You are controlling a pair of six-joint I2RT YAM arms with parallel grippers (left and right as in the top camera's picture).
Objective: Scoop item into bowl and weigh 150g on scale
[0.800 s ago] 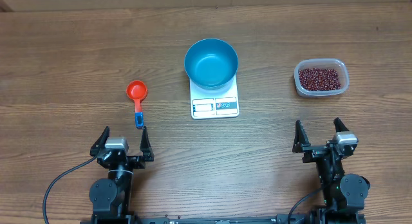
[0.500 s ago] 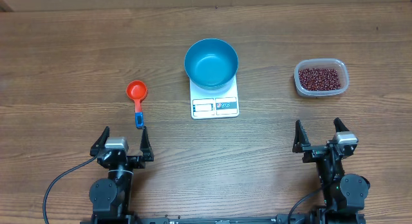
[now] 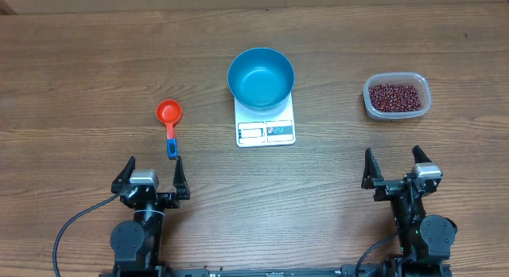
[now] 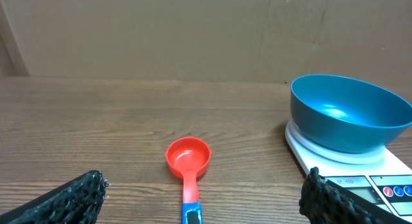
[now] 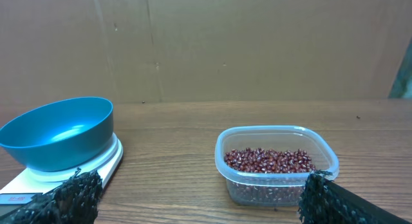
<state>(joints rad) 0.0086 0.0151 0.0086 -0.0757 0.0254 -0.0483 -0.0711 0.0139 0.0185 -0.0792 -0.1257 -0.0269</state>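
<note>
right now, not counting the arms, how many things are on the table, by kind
round bright-blue plastic bowl: 1
flat white rectangular kitchen scale: 1
orange-red plastic measuring scoop with a blue handle end: 1
clear rounded-rectangular plastic tub holding small dark red-brown beans: 1
total: 4

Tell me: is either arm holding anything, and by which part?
Nothing is held. The jaws of the left gripper and right gripper stand open and empty; the red measuring scoop lies untouched.
</note>
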